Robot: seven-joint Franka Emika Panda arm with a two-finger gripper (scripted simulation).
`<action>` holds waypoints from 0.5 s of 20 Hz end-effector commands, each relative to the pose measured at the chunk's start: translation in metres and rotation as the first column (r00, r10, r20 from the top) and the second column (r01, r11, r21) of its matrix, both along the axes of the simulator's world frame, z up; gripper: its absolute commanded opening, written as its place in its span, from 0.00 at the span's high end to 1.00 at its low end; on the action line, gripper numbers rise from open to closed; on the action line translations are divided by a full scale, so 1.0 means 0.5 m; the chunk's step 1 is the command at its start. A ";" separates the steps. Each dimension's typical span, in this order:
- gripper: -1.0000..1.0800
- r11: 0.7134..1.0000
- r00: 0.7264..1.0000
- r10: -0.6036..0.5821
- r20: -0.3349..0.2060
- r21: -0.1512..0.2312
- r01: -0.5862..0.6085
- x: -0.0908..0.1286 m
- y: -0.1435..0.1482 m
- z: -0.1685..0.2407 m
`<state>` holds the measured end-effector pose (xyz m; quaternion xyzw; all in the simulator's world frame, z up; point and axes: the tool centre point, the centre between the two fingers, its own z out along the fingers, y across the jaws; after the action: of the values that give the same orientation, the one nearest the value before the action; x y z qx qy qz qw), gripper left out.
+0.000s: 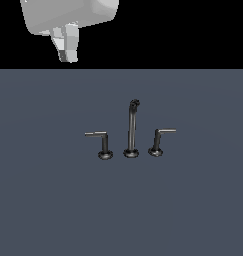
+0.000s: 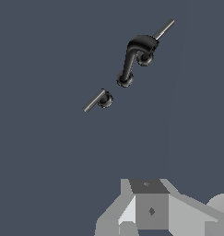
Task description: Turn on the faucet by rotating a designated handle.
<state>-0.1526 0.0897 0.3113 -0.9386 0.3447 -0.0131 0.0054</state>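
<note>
The faucet (image 1: 131,131) stands on the grey floor as three dark metal pieces: a tall thin spout in the middle and a short lever on each side. The handle (image 1: 104,145) has a straight upright post and an arm pointing to the exterior view's left. Its twin (image 1: 158,142) leans slightly, arm pointing right. My gripper (image 1: 69,56) hangs high above, off to the exterior view's left, far from the handle and touching nothing. In the wrist view the handle (image 2: 98,99) lies apart from the spout (image 2: 127,69), and the gripper (image 2: 141,209) shows only as grey blocks at the edge.
A flat dark grey floor (image 1: 43,200) surrounds the faucet. No other objects show in either view.
</note>
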 end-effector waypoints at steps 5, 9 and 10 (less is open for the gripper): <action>1.00 0.991 0.991 -0.131 -0.004 0.006 0.131 0.048 0.022 -0.071; 1.00 0.979 0.979 -0.204 -0.007 0.008 0.204 0.077 0.031 -0.111; 1.00 0.975 0.975 -0.222 -0.008 0.008 0.222 0.085 0.032 -0.121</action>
<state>-0.1158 0.1042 0.2586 -0.9006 0.4346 -0.0092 0.0064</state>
